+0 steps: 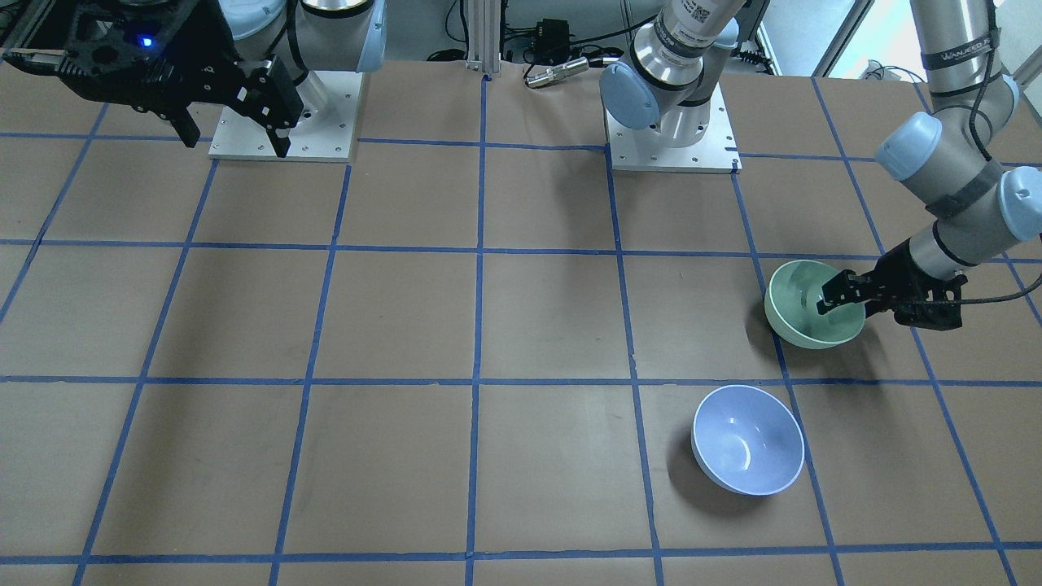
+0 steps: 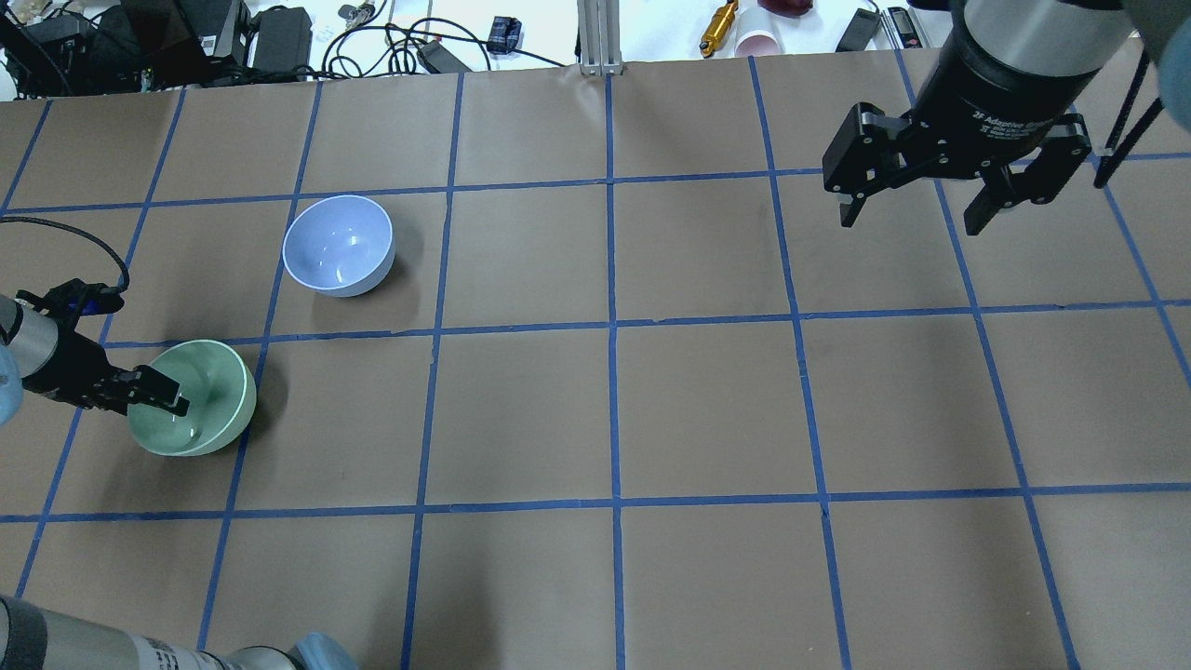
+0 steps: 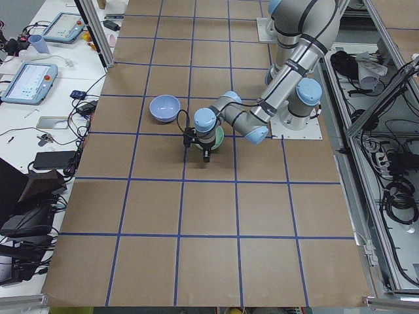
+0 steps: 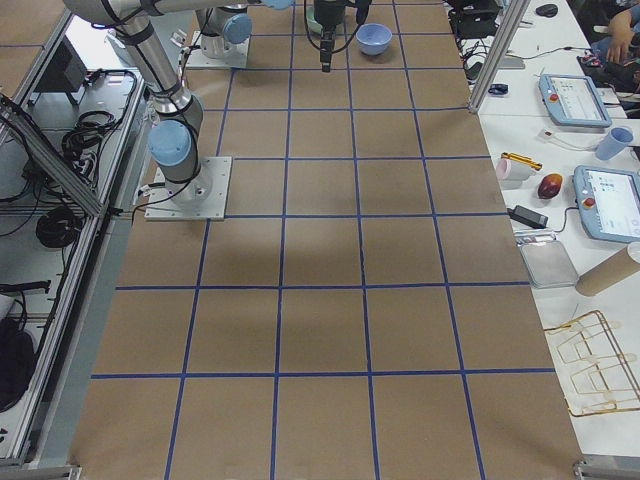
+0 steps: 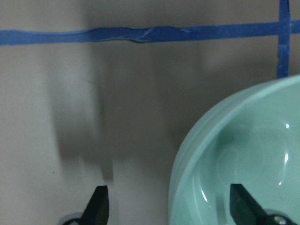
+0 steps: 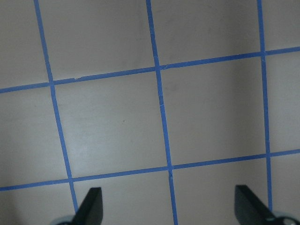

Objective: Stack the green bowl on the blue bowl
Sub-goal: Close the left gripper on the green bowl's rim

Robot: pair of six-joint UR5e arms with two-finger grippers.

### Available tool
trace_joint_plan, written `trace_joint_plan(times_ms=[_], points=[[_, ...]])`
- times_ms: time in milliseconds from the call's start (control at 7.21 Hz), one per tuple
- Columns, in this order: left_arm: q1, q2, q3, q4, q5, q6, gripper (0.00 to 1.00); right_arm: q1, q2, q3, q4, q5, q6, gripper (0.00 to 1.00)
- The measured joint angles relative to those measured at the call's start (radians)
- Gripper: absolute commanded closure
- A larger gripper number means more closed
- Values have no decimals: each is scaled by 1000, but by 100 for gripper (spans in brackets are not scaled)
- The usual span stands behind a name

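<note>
The green bowl (image 1: 802,321) (image 2: 209,414) stands upright on the table by my left arm. My left gripper (image 1: 842,299) (image 2: 166,395) is open and straddles the bowl's rim. In the left wrist view one finger is inside the green bowl (image 5: 243,150) and the other is outside it, over the table. The blue bowl (image 1: 747,439) (image 2: 337,244) stands upright and empty one grid square away, apart from the green one. My right gripper (image 1: 236,138) (image 2: 910,221) is open and empty, high above the table's other side.
The table (image 2: 614,409) is brown paper with a blue tape grid. The arm bases (image 1: 672,150) are bolted at the robot's edge. Cables and small gear (image 2: 279,37) lie beyond the far edge.
</note>
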Motion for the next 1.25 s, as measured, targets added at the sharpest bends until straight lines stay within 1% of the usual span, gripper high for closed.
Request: trace_joint_plan(times_ms=[139, 277, 416, 554, 693, 970, 1248], points=[[0, 0, -7, 2, -2, -5, 49, 0, 0, 0, 0, 0, 0, 0], [-1, 0, -10, 2, -2, -8, 74, 0, 0, 0, 0, 0, 0, 0], [-1, -1, -11, 3, -1, -8, 79, 0, 0, 0, -1, 0, 0, 0], [-1, -1, -11, 3, 0, -8, 80, 0, 0, 0, -1, 0, 0, 0], [-1, -1, -11, 3, 0, -7, 94, 0, 0, 0, 0, 0, 0, 0], [-1, -1, -11, 3, -1, -7, 100, 0, 0, 1, 0, 0, 0, 0], [-1, -1, -12, 3, -2, -7, 100, 0, 0, 1, -1, 0, 0, 0]])
